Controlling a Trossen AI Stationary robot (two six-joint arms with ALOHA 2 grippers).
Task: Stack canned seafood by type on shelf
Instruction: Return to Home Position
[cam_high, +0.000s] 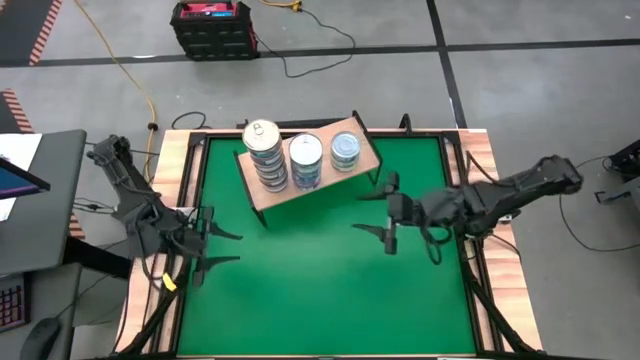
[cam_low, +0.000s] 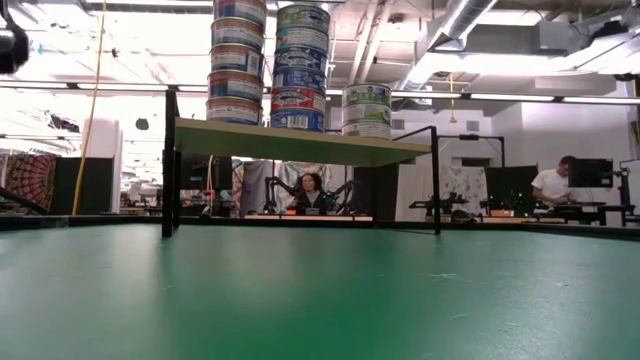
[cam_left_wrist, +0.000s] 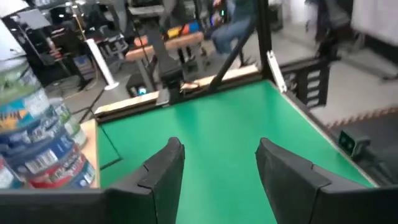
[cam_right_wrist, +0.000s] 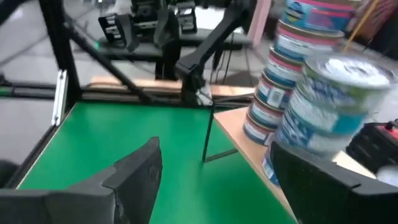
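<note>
The shelf (cam_high: 330, 182), a light-wood board on thin black legs, stands at the far middle of the green table (cam_high: 320, 290). Three stacks of canned seafood rest on it: a tall stack on the left (cam_high: 263, 150), a middle one (cam_high: 306, 160) and a short one on the right (cam_high: 345, 152). The low view shows the same stacks (cam_low: 238, 60) (cam_low: 300, 65) (cam_low: 366, 110) on the board (cam_low: 300, 142). My left gripper (cam_high: 228, 248) hovers open near the table's left edge. My right gripper (cam_high: 362, 212) hovers open just right of the shelf, with nothing between its fingers (cam_right_wrist: 134, 177).
Wooden rails and black frame posts (cam_high: 190, 200) border the green table. A red and black box (cam_high: 212, 28) and cables lie on the floor beyond the far edge. People sit in the room behind (cam_low: 310, 190). Bare green surface (cam_high: 320, 300) spreads in front of the shelf.
</note>
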